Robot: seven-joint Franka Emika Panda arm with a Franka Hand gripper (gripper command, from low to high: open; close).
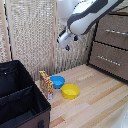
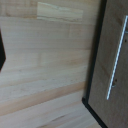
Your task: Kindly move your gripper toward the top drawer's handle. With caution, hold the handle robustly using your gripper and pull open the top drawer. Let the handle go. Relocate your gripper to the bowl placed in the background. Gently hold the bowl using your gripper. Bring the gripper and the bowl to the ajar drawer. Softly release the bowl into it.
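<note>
The dark brown top drawer (image 1: 111, 31) sits shut in the dresser at the exterior view's right, its slim silver handle (image 1: 116, 32) lying across the front. My gripper (image 1: 67, 45) hangs in the air to the exterior view's left of the dresser, well above the floor, fingers apart and holding nothing. On the wooden floor rests the blue bowl (image 1: 57, 81), touching a yellow bowl (image 1: 70, 91). A dark drawer front (image 2: 111, 75) with a silver handle (image 2: 117, 57) appears in the wrist view; a dark fingertip of mine shows at that picture's left edge.
A black fabric box (image 1: 20, 97) fills the exterior view's lower left, with a small patterned carton (image 1: 46, 84) beside it. A lower drawer (image 1: 106, 60) lies under the top one. A woven screen (image 1: 30, 35) backs the scene.
</note>
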